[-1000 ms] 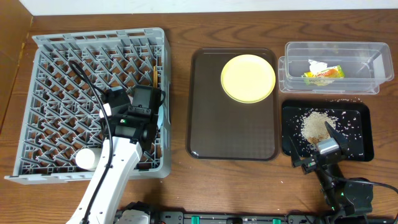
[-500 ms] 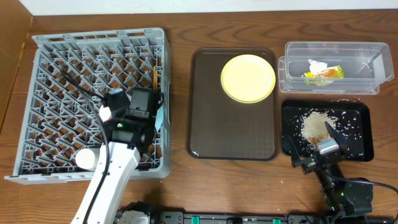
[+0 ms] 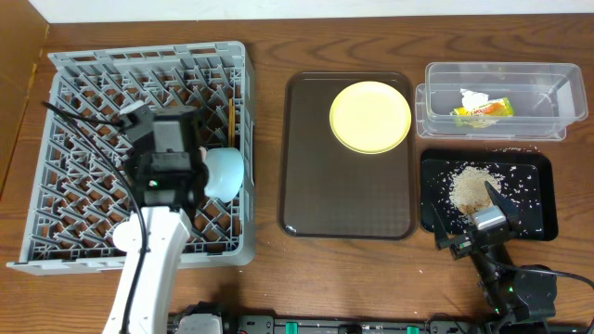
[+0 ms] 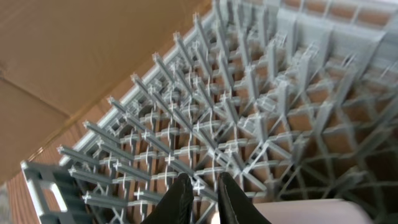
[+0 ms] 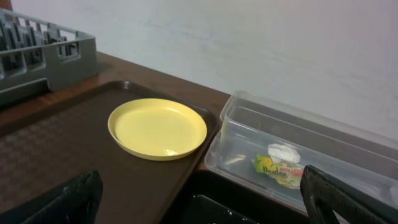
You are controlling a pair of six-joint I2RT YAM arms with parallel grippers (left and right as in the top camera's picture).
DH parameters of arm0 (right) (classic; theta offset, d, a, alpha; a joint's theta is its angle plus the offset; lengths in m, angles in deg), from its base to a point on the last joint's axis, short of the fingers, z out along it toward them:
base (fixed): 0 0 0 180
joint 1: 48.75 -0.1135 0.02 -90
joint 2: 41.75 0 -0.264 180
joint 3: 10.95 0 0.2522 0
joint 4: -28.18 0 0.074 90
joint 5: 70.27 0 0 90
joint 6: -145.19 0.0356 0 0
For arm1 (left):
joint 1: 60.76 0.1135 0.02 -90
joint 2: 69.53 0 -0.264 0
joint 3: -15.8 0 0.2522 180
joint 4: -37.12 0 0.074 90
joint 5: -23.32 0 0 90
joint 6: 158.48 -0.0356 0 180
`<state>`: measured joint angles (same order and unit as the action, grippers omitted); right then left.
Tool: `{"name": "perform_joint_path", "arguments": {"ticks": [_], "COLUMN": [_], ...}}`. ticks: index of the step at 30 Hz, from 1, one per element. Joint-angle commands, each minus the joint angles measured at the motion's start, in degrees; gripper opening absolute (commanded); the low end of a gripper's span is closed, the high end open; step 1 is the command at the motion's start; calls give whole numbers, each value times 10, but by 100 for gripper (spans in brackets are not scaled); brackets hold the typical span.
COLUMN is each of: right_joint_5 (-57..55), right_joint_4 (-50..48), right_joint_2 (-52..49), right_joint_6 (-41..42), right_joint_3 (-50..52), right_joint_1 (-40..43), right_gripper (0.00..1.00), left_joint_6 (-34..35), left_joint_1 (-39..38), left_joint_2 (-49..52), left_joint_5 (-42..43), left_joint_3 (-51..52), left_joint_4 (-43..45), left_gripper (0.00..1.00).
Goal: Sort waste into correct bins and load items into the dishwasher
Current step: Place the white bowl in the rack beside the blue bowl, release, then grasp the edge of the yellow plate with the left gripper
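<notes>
The grey dishwasher rack [image 3: 93, 102] fills the left side. A light blue bowl [image 3: 224, 173] leans among its pegs near the right wall. The chopsticks [image 3: 230, 119] stand just behind the bowl. A white bowl [image 3: 124, 237] peeks out at the rack's front, half under my left arm. My left gripper [image 4: 203, 178] hovers over the pegs, left of the blue bowl, shut with nothing between its fingers. The yellow plate [image 3: 370, 116] rests on the brown tray [image 3: 343, 195]. My right gripper [image 5: 205, 205] is open above the black tray [image 3: 534, 209], which holds rice crumbs [image 3: 470, 186].
The clear tub [image 3: 538, 93] at the back right holds the green-and-orange wrapper [image 3: 483, 111] and the white paper scrap [image 3: 473, 96]. A cardboard wall [image 4: 74, 56] stands along the rack's left side. Bare wood lies between the rack and the brown tray.
My left arm has swung up and left across the rack, off the blue bowl, which now shows leaning in the pegs. Its jaws have drawn together. The right arm has not moved.
</notes>
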<state>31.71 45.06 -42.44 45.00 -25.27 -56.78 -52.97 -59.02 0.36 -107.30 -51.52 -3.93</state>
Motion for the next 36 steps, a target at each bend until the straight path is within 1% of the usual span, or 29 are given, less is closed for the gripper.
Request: {"name": "perform_joint_path", "arguments": {"ticks": [1,3,4,7,12,15,16,18,22,23,24,26,27,29,32,36], "right_joint_5": [3,3,3,3,3,3,3,3,3,3,3,3,3,3,3,3], "right_joint_4": [-1,-1,-1,-1,-1,-1,-1,-1,-1,-1,-1,-1,-1,-1,-1,-1], "right_joint_2": [3,3,3,3,3,3,3,3,3,3,3,3,3,3,3,3], "right_joint_6": [-6,-6,-6,-6,-6,-6,-6,-6,-6,-6,-6,-6,-6,-6,-6,-6], "right_joint_3": [2,2,2,2,2,2,2,2,2,2,2,2,2,2,2,2], "right_joint_1": [9,9,9,9,9,9,9,9,9,9,9,9,9,9,9,9], "right_gripper": [99,99,99,99,99,99,99,99,99,99,99,99,99,99,99,99], "left_joint_6": [-24,-22,-17,10,59,65,65,65,61,48,19,-8,-17,-18,-30,-35], "left_joint_1": [35,40,40,40,40,40,40,40,32,27,16,-3,-18,-52,-116,-184], "left_joint_2": [15,15,13,5,-1,-3,-5,-12,-42,-49,-59,-68,-71,-68,-36,48], "left_joint_5": [112,156,165,170,177,180,184,192,198,219,272,355,402,457,468,468], "left_joint_3": [-3,-3,-3,-3,-3,-3,-4,-6,-35,-45,-59,-70,-73,-73,-73,-82], "left_joint_4": [-28,-51,-61,-102,-174,-186,-185,-178,-174,-170,-158,-133,-114,-76,-30,-1], "left_gripper": [17,15,14,12,11,12,15,17,17,21,22,25,26,29,33,33]}}
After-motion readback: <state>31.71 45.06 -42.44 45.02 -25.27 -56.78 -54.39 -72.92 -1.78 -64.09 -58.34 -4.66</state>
